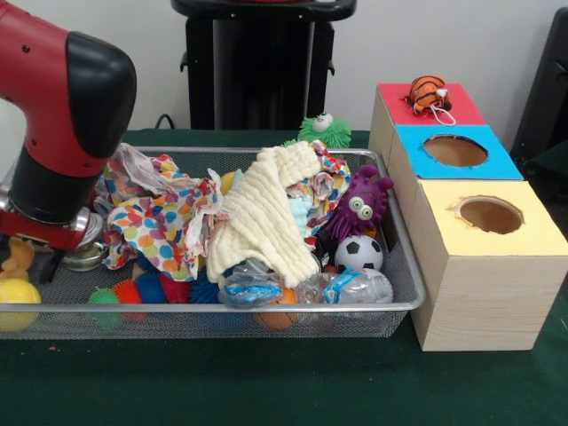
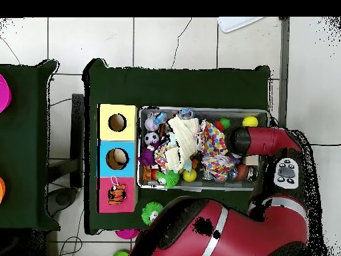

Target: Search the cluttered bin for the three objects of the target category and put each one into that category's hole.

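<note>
The red and black arm (image 1: pixel 53 124) reaches down into one end of the silver wire-mesh bin (image 1: pixel 404 306), so the step in hand looks like the search or a first pick; its gripper (image 1: pixel 49 257) is buried behind the arm's wrist and the polka-dot cloth (image 1: pixel 155 222), and whether the jaws are spread or pinching anything cannot be told. The target category is not shown, so which toys count is open. Candidates lie mostly at the other end of the bin: a purple googly-eyed plush monster (image 1: pixel 359 206) with a small black-and-white football (image 1: pixel 358 254) touching it below, and crumpled clear plastic bottles (image 1: pixel 355 286) along the near rim. A knitted cream cloth (image 1: pixel 266 209) is draped over the middle of the pile and hides whatever sits under it; the next move probably calls for shifting it or the dotted cloth aside. Beside the bin on the green worktop (image 1: pixel 266 382) stands the row of wooden boxes, the yellow-topped box (image 1: pixel 524 235) and the blue-topped box (image 1: pixel 501 164) with open holes, while an orange striped toy (image 1: pixel 429 93) sits on the red-topped box (image 1: pixel 395 106), seemingly over its hole. A green spiky ball with eyes (image 1: pixel 324 130) rests outside, behind the bin.
</note>
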